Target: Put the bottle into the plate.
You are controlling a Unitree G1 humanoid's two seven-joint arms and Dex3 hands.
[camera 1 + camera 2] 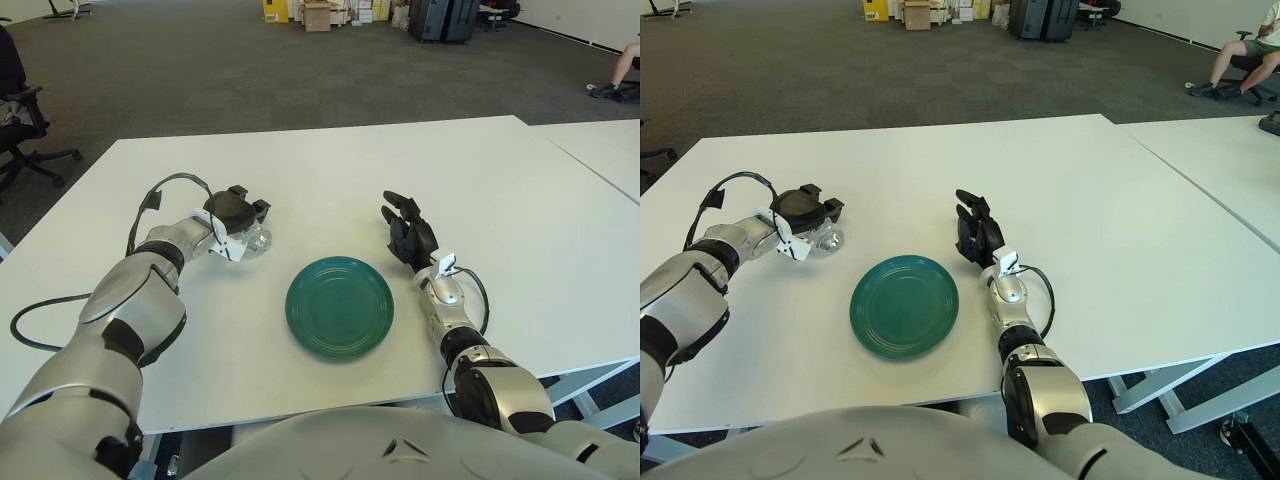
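In the left eye view, the left hand (236, 212) sits over the bottle (256, 239), a small clear thing lying on the white counter (500, 190) up and to the left of the green plate (340, 306); the dark fingers (250, 205) curl down across its top, apparently closing for a grasp, though most of the bottle is hidden beneath the palm and only its clear end peeks out on the plate side. Whether it is already pinched firmly or merely covered, I cannot tell for certain. The plate lies bare near the front of the counter, well apart from the bottle, so the carry is not yet begun. In the right eye view, the right hand (978, 235) shows just beyond the plate's (904, 305) right rim, fingers (967, 212) raised, loosely spread and holding nothing; it looks idle, kept off the plate so the left arm has a free path. From this side the bottle (826, 239) again shows touching the counter under the left hand (803, 209), its glassy end turned toward the plate, a short sweep to the right and nearer.
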